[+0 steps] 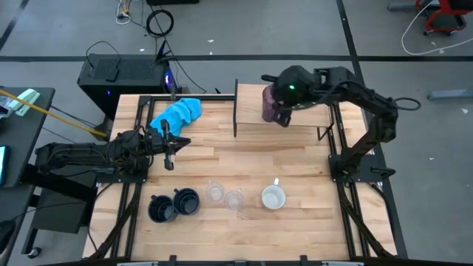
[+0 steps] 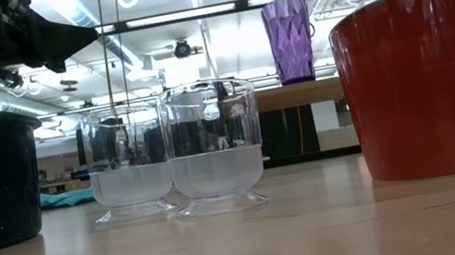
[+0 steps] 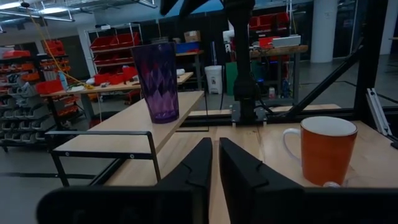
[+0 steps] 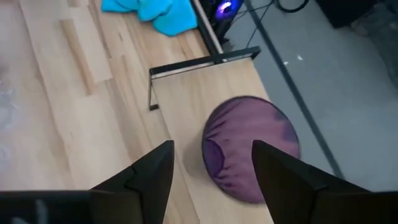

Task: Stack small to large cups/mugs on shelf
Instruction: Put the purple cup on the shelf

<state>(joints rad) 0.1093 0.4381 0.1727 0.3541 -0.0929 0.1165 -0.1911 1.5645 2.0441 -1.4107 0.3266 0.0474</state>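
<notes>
Right gripper (image 4: 211, 171) of mine stood partly open above the one purple tumbler (image 1: 270, 104), upright on the shelf (image 1: 284, 122); two navy mugs (image 1: 174, 205), two clear glasses (image 1: 224, 196), one orange mug (image 1: 273, 197) stood near.

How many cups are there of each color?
Purple tumbler: 1
Orange mug: 1
Dark navy mugs: 2
Clear glasses: 2
Total: 6

Two matte-black jointed arms, black cabling, a green light on the right claw (image 1: 281, 112).
</notes>
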